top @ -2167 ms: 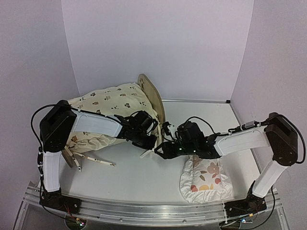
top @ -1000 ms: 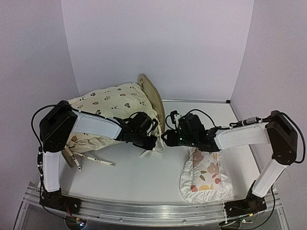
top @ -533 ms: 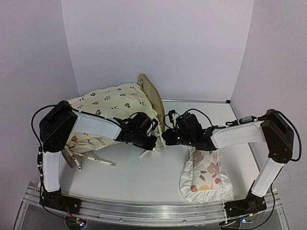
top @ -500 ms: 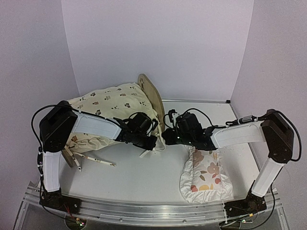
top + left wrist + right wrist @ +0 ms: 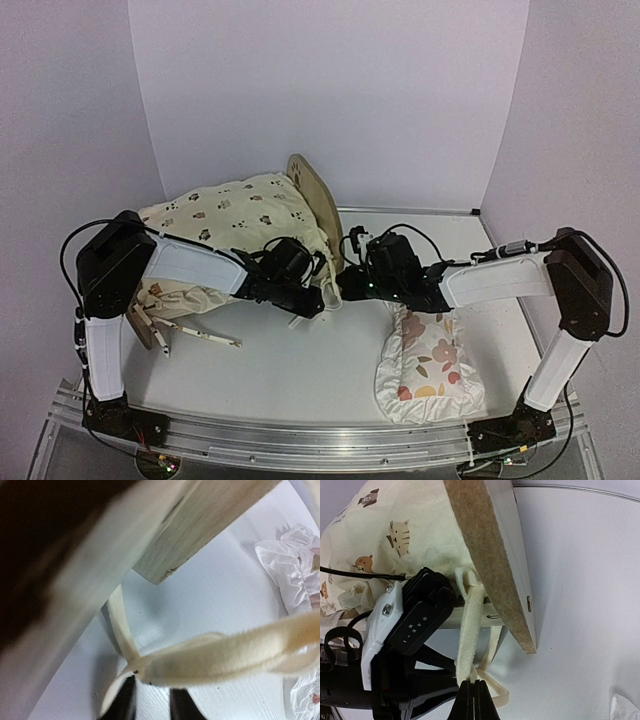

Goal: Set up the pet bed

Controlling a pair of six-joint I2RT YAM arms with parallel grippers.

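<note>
The pet bed's light-wood headboard (image 5: 312, 200) stands on edge at the back centre, and its edge (image 5: 496, 555) and a wooden leg (image 5: 200, 525) show close up. A cream animal-print cushion (image 5: 230, 215) bulges to its left. A fuzzy cream strap (image 5: 469, 630) hangs from the cushion by the headboard's foot. My right gripper (image 5: 474, 684) is shut on this strap's lower end. My left gripper (image 5: 152, 706) is just beside it, jaws slightly apart, with the strap (image 5: 225, 655) lying across above its fingertips. Seen from above, the two grippers (image 5: 322, 298) (image 5: 346, 286) meet under the headboard.
A ruffled white floral pillow (image 5: 427, 365) lies on the table at the front right, under the right forearm. Loose wooden bed parts (image 5: 150, 328) and thin rods (image 5: 205, 337) lie at the front left. Walls close in on the back and both sides.
The right arm shifted toward the back by the headboard's foot and its jaws shut on the strap. The left jaws, shut before, have parted a little.
</note>
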